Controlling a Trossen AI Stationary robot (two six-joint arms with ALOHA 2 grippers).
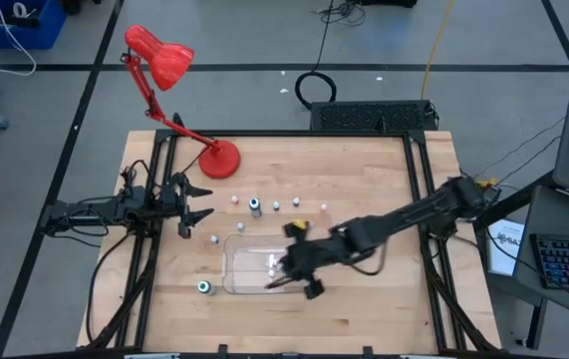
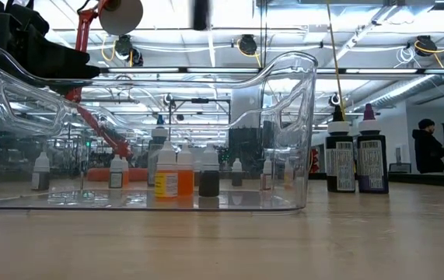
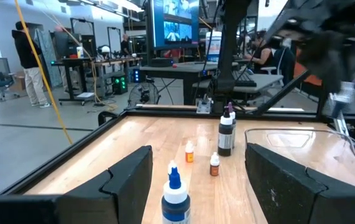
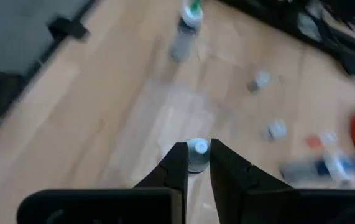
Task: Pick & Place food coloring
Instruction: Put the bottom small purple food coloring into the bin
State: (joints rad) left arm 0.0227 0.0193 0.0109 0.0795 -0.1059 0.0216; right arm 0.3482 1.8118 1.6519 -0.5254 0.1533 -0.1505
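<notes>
Food coloring bottles stand scattered on the wooden table: a row (image 1: 276,205) toward the far side, a blue-capped one (image 3: 175,196) just ahead of my left gripper, and a teal-capped one (image 1: 205,287) near the clear tray's left end. The clear plastic tray (image 1: 239,284) lies mid-table. My right gripper (image 1: 282,267) hovers over the tray, shut on one tiny white-capped bottle (image 4: 197,148). My left gripper (image 1: 202,202) waits open and level at the table's left edge, touching nothing. My right gripper pinches the tiny bottle just below its white cap (image 4: 197,147) between its two fingertips. The fingers slant down from the table's right side. The bottle's body is hidden behind the fingers. It is held off the table, over the tray.
A red desk lamp (image 1: 220,158) stands at the far left of the table. Two taller dark bottles (image 2: 354,159) stand to the right of the tray in the low view. Black rails (image 1: 426,199) border the table's sides. A person (image 2: 428,146) stands in the room beyond.
</notes>
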